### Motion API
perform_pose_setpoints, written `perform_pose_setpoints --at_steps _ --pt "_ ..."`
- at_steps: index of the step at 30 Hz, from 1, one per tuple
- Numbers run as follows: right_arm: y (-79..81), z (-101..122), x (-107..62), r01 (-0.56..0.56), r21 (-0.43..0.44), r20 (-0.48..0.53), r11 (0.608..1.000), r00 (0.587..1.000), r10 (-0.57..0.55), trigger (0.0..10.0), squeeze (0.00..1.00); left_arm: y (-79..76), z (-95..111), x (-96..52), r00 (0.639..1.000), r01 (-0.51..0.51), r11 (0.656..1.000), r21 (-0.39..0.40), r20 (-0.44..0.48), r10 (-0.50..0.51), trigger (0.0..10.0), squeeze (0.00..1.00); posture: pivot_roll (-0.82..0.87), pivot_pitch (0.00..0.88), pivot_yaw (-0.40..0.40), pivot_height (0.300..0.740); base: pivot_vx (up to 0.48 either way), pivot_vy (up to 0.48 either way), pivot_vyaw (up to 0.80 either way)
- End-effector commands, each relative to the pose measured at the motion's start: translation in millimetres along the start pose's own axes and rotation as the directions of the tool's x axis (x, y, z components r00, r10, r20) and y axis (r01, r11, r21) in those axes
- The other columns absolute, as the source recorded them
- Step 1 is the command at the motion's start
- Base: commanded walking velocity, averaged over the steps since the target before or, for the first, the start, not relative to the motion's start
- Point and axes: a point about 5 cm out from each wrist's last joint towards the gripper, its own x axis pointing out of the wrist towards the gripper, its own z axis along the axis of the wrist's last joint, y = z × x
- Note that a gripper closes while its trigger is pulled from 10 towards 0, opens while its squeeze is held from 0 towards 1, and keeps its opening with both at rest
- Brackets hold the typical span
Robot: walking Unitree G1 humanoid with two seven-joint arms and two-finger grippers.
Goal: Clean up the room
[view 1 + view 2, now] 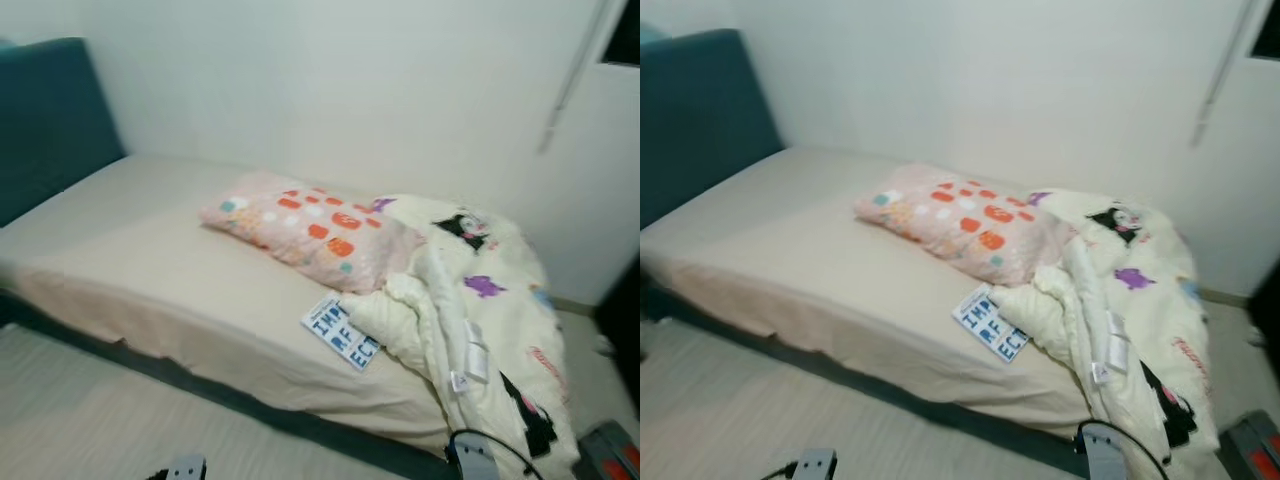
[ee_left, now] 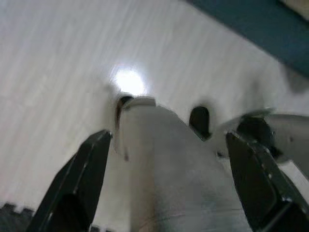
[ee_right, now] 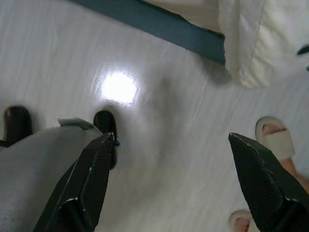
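The left gripper [image 2: 166,186] hangs low over the pale floor [image 2: 58,63] with its two black fingers spread apart and nothing between them; the robot's own grey leg shows beyond them. The right gripper [image 3: 176,183] hangs the same way, fingers wide and unloaded, above the glossy floor near the dark bed base [image 3: 159,21] and a drooping corner of the blanket; a person's foot in a pale slipper [image 3: 275,137] stands just beside its finger. Ahead, well apart from both grippers, is the bed [image 1: 150,260] with a beige sheet and a teal headboard [image 1: 50,120] against the white wall. On it a pink pillow [image 1: 310,228] with orange and white patches lies askew, its far end touching a crumpled cream blanket [image 1: 470,310] printed with cartoon figures, which is heaped at the foot and spills over the edge toward the floor. A white booklet with blue lettering [image 1: 342,333] lies at the mattress edge, tucked against the blanket
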Motion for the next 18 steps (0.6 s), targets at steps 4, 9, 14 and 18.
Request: perform_pose_setpoints --at_steps 4,9,14,18 --pt "0.2 0.0 0.0 0.009 -0.004 0.002 1.000 1.000 -0.009 10.0 0.00 0.2 -4.9 -0.7 1.000 0.000 1.000 0.001 -0.021 0.000 10.0 0.00 -0.06 0.000 -0.041 0.716 0.000 -0.480 0.80" --pt "-2.4 0.0 -0.1 0.032 0.003 0.001 0.999 0.999 -0.032 10.0 0.00 -0.6 -5.5 -0.6 1.000 0.000 1.000 0.000 -0.021 0.000 10.0 0.00 -0.06 0.000 -0.043 0.716 0.000 -0.428 0.16" --pt "-3.5 -0.2 -0.2 0.038 0.001 -0.002 0.999 0.999 -0.038 10.0 0.00 -0.4 -5.8 -0.6 1.000 -0.011 1.000 -0.013 -0.021 0.010 10.0 0.00 -0.06 0.000 -0.043 0.716 0.000 -0.052 0.00" --pt "-3.4 0.7 -0.1 0.035 0.012 0.005 0.999 0.999 -0.035 10.0 0.00 -0.9 -5.3 -0.4 1.000 -0.009 1.000 -0.015 -0.016 0.009 10.0 0.00 -0.06 0.000 -0.043 0.716 0.000 0.000 0.00"
